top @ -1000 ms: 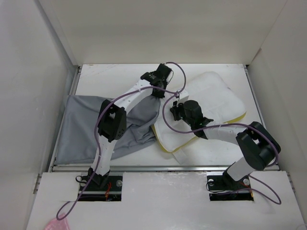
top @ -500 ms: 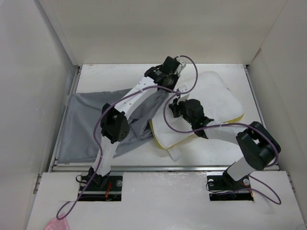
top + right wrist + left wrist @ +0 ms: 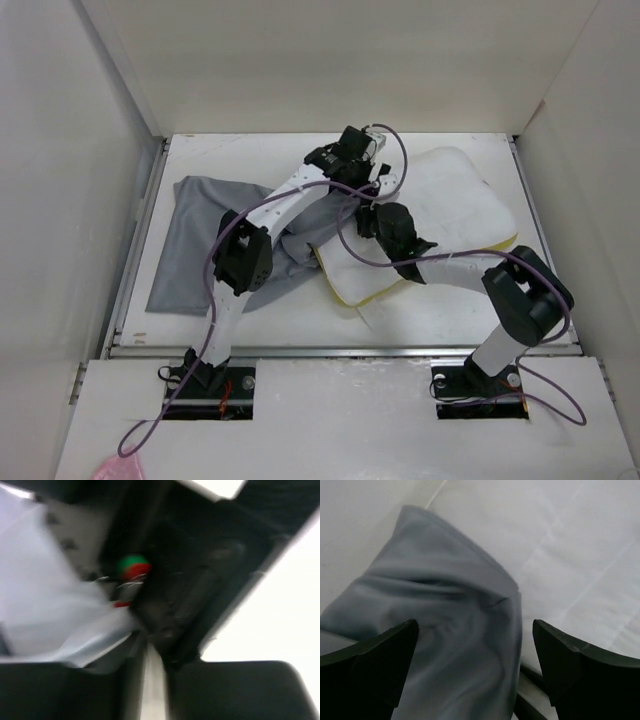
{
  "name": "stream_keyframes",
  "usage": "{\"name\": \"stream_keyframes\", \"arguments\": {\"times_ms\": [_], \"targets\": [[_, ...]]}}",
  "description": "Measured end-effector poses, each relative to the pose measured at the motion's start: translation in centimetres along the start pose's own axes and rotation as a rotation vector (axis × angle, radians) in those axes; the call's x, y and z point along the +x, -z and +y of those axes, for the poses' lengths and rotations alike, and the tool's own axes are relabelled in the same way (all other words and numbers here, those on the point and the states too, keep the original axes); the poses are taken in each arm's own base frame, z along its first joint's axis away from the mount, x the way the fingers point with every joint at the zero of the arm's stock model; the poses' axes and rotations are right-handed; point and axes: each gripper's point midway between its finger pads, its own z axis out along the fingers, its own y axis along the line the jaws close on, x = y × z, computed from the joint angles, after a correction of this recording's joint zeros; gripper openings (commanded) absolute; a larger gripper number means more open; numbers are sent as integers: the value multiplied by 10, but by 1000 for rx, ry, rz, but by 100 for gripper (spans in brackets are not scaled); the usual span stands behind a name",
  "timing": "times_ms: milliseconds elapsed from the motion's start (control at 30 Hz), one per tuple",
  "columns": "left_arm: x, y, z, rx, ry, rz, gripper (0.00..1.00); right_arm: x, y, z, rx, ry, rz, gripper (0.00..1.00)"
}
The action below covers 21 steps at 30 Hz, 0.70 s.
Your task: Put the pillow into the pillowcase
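Note:
The grey pillowcase (image 3: 210,240) lies crumpled left of centre, its right end bunched against the white pillow (image 3: 450,200). The pillow's yellow trim (image 3: 338,288) shows along the near left edge. My left gripper (image 3: 378,165) hovers over that bunched end. In the left wrist view the left gripper (image 3: 475,665) stands wide open, with the pillowcase (image 3: 455,630) loose beneath the fingers and untouched by them. My right gripper (image 3: 372,218) sits just below it at the pillow's left end. The right wrist view is blurred. There the right gripper (image 3: 152,690) shows only a narrow pale slit between its fingers.
White walls enclose the table (image 3: 230,160) on the left, back and right. A metal rail (image 3: 300,350) runs along the near edge. The left arm's black wrist (image 3: 190,595) fills the right wrist view, very close. Purple cables (image 3: 400,175) loop over both wrists.
The pillowcase has been dragged right, away from the left wall, and bunched at the pillow. My left gripper was shut and now stands wide open, off the cloth. The right jaws have parted slightly.

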Motion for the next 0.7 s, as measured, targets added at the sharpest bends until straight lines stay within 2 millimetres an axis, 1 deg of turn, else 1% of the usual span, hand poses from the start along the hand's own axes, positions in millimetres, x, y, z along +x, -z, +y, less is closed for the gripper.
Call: {"name": "stream_keyframes", "arguments": {"times_ms": [33, 67, 100, 133, 167, 267, 333, 400, 433, 500, 567, 600, 633, 700], "targets": [[1, 0, 7, -12, 25, 3, 100, -2, -5, -3, 31, -2, 2, 65], [0, 2, 11, -19, 43, 4, 100, -7, -10, -7, 64, -10, -5, 77], [1, 5, 12, -16, 56, 8, 100, -15, -13, -12, 94, -15, -18, 81], [1, 10, 11, -15, 63, 8, 100, -26, -14, -16, 121, -20, -38, 97], [-1, 16, 10, -20, 74, -5, 100, -30, -13, -17, 122, -20, -39, 100], [-8, 41, 11, -36, 101, -65, 100, -39, 1, -14, 115, 0, -22, 100], [-11, 76, 14, -60, 136, -135, 100, -43, 15, -7, 75, 25, 2, 100], [-15, 113, 21, -90, 179, -223, 100, -49, 33, 4, 22, 47, 16, 100], [-10, 130, 23, -92, 195, -249, 100, -54, 43, 8, 4, 49, 18, 100], [7, 169, 25, -93, 245, -291, 100, -60, 62, 6, -12, 54, 29, 100], [26, 196, 26, -85, 295, -342, 100, -58, 78, 6, -30, 70, 49, 100], [38, 204, 26, -84, 325, -351, 100, -52, 85, 11, -50, 81, 66, 100], [51, 208, 26, -81, 355, -355, 100, -44, 91, 18, -77, 97, 92, 100], [82, 201, 29, -90, 409, -321, 100, -20, 98, 32, -124, 136, 162, 100]]}}
